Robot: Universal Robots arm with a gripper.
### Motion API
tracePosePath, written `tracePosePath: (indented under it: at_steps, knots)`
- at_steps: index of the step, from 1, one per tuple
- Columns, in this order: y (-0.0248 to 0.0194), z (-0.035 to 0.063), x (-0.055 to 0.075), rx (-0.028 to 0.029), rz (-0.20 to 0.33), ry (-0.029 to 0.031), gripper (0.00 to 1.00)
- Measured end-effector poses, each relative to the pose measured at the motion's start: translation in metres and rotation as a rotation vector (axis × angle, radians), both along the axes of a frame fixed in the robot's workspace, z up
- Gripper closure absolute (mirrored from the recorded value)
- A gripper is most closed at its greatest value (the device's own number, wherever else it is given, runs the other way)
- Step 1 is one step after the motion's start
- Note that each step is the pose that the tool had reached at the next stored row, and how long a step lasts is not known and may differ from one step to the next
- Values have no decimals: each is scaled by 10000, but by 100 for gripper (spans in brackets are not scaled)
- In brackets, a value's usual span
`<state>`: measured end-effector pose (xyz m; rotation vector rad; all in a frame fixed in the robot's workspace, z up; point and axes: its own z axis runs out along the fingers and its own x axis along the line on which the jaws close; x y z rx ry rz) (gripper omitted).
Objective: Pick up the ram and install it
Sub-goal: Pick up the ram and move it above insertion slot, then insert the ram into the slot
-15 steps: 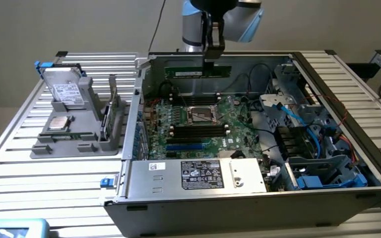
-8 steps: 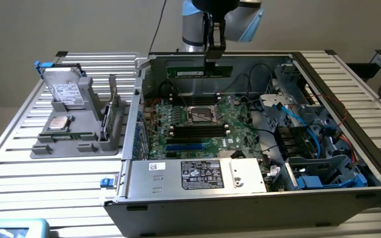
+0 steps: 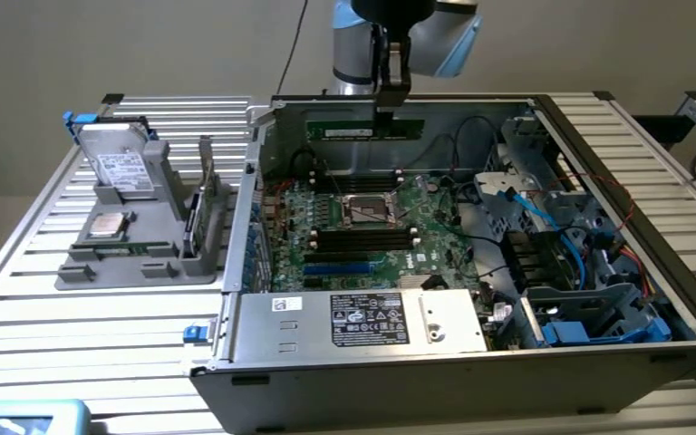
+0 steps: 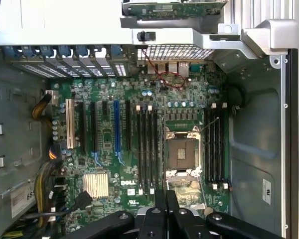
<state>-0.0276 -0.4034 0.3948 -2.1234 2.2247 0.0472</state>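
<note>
Ram lifted, not yet seated.
The ram (image 3: 338, 130) hangs level over the far side of the open computer case (image 3: 323, 381), pinched by the gripper (image 3: 388, 122), whose fingers are clamped on its upper edge. It is well clear of the motherboard (image 3: 427, 204). The black memory slots (image 4: 147, 149) beside the CPU socket (image 4: 182, 154) are bare, so the pick-up looks done and the installing remains.

The arm (image 3: 351, 63) is showing grey tubing and pale blue joint caps (image 3: 457, 45); silver screws (image 4: 213, 217) are glinting on its black gripper (image 3: 388, 122).
</note>
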Motion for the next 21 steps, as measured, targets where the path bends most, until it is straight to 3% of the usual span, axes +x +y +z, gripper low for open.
tracePosePath:
  at_steps: [6, 11, 19, 21]
  knots:
    - [84, -73, 0, -1, -15, -26, 88]
    - [87, -127, 0, -69, -22, -78, 88]
    - [89, -264, -4, -84, -46, -105, 88]
    - [90, -288, -5, -113, -52, -116, 88]
